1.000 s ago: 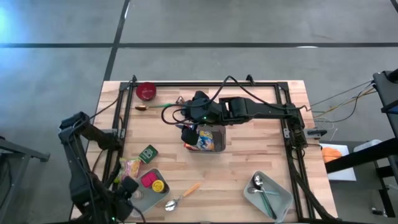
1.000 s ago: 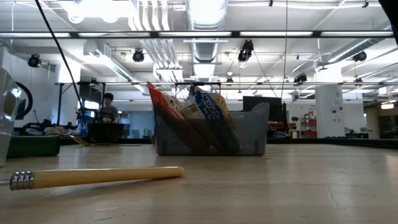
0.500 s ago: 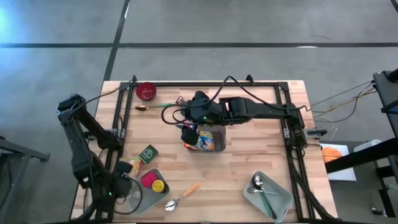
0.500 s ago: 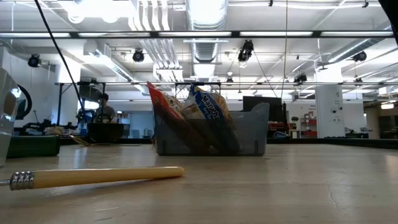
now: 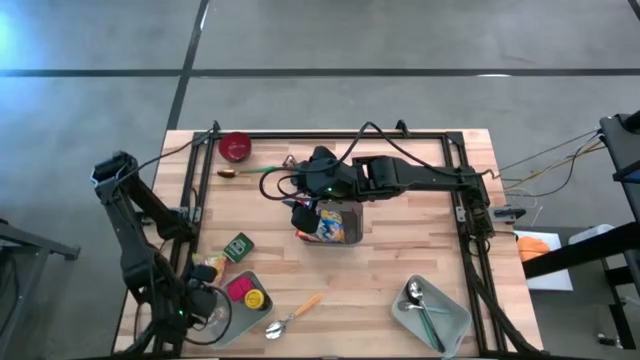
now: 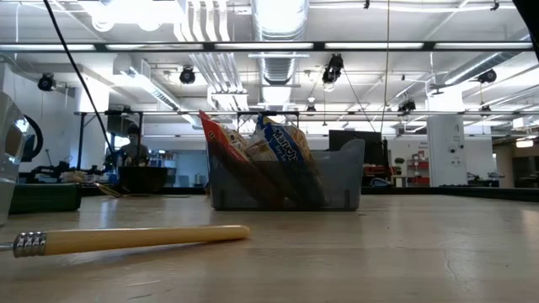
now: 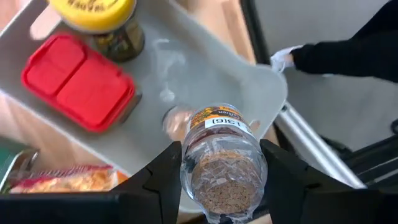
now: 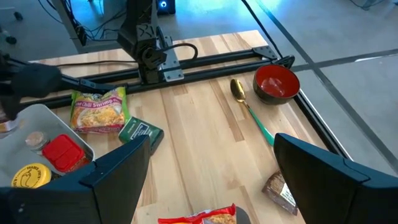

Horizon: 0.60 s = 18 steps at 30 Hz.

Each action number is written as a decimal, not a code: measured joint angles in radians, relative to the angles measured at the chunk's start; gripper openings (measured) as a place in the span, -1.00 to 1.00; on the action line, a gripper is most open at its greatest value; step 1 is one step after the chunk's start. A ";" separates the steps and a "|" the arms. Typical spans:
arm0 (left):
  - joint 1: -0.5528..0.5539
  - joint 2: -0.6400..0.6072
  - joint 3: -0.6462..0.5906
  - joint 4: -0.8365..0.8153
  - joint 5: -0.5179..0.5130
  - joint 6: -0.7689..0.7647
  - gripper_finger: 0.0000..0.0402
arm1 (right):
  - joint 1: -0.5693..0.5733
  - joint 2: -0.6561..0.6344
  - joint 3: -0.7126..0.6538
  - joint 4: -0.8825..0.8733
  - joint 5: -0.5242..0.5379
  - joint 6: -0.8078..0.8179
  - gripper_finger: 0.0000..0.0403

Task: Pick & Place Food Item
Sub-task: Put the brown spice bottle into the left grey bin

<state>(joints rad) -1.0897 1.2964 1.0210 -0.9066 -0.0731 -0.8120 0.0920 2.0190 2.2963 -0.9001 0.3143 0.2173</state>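
A clear jar (image 7: 221,163) with brown contents and a white label is between the fingers of my left gripper (image 7: 221,183), which is shut on it. This gripper (image 5: 200,305) hangs over the grey tray (image 7: 205,71) at the table's near left corner. On the tray lie a red box (image 7: 78,81) and a yellow-lidded jar (image 7: 102,18). My right gripper (image 8: 211,180) stands open, with nothing between its fingers, over the left edge of the grey bin (image 5: 338,226) of snack bags at the table's middle. My left gripper pinches the jar's round side wall (image 7: 186,168) between its two fingers (image 7: 165,180), one on each side. The fingers come steeply from above and lie along the jar. The jar points down at the tray's corner. Whether its far end touches the tray I cannot tell.
A noodle packet (image 8: 96,107) and a green box (image 8: 140,134) lie beside the tray. A red bowl (image 5: 235,146) and a green-handled spoon (image 5: 250,171) are at the far left. A wooden-handled spoon (image 5: 295,312) lies near the front, and a tray with spoons (image 5: 430,310) at the near right.
My left gripper has come down toward the grey tray with the jar and rolled about its own line. The arm's elbow has swung toward the table's far edge. Most of this happened early; it is still moving now.
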 joint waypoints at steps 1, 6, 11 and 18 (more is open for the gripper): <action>0.000 0.002 0.001 0.018 -0.001 0.000 -0.18 | 0.000 0.000 0.000 0.000 0.000 0.000 0.68; 0.003 0.038 0.022 0.050 -0.011 0.004 -0.18 | 0.000 0.000 0.000 0.000 0.000 0.000 0.68; 0.027 0.113 0.056 0.042 -0.013 0.051 -0.18 | 0.000 0.000 0.000 0.000 0.000 0.000 0.68; 0.032 0.188 0.103 0.038 -0.013 0.184 -0.18 | 0.000 0.000 0.000 0.000 0.000 0.000 0.68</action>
<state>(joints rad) -1.0580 1.4842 1.1244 -0.8688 -0.0860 -0.6276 0.0917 2.0190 2.2961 -0.9003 0.3141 0.2173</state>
